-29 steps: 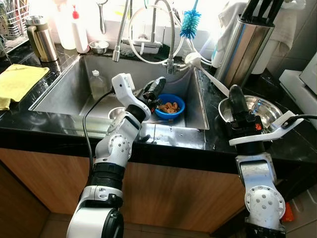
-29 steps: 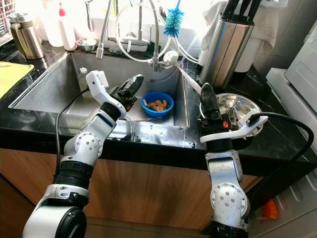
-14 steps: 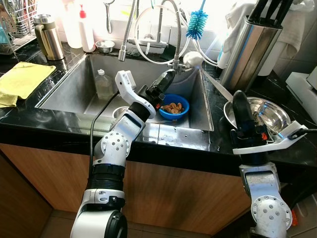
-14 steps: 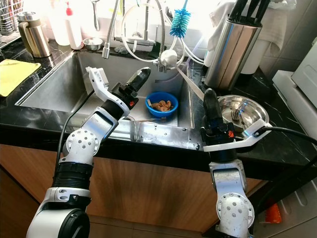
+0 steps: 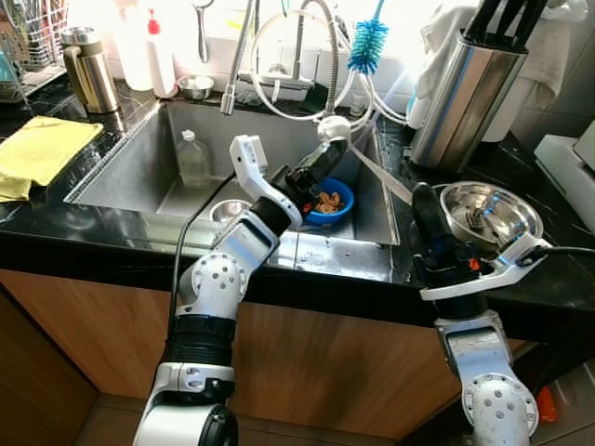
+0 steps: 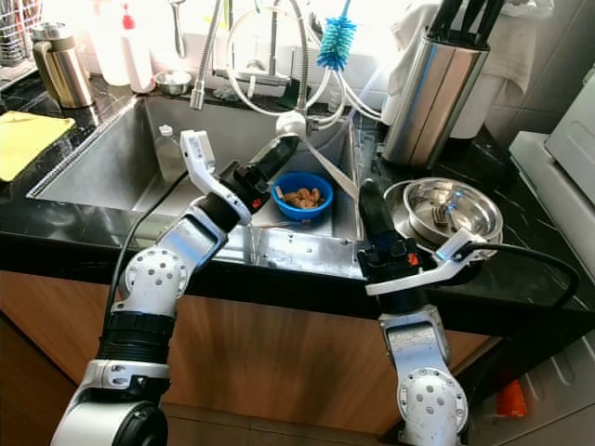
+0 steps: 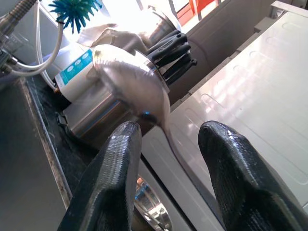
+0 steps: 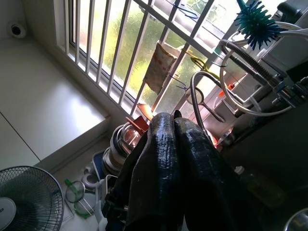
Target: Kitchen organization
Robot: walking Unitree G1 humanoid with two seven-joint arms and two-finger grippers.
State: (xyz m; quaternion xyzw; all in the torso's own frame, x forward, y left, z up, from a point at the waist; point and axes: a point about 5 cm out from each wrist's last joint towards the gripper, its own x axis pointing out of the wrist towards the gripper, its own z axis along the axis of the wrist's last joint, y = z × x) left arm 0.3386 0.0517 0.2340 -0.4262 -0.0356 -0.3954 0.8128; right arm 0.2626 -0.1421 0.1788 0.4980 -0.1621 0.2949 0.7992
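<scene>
From the head camera I see my left gripper (image 5: 327, 160) raised over the sink (image 5: 130, 158), above the blue bowl (image 5: 330, 200) near its right wall, empty, beside a long-handled spoon (image 5: 367, 165) that slants towards the worktop's right end. My right gripper (image 5: 425, 206) stands beside the steel bowl (image 5: 488, 209) there. The left wrist view shows the spoon's bowl (image 7: 134, 82) beyond the open fingers (image 7: 113, 168). The right wrist view shows fingers (image 8: 166, 163) pressed together on the spoon's handle. I judge I'm mid-carry; next, steer it to the utensil holder (image 5: 457, 88).

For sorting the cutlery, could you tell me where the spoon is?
The spoon is held up by the right end effector, above the blue bowl in the sink.
</scene>
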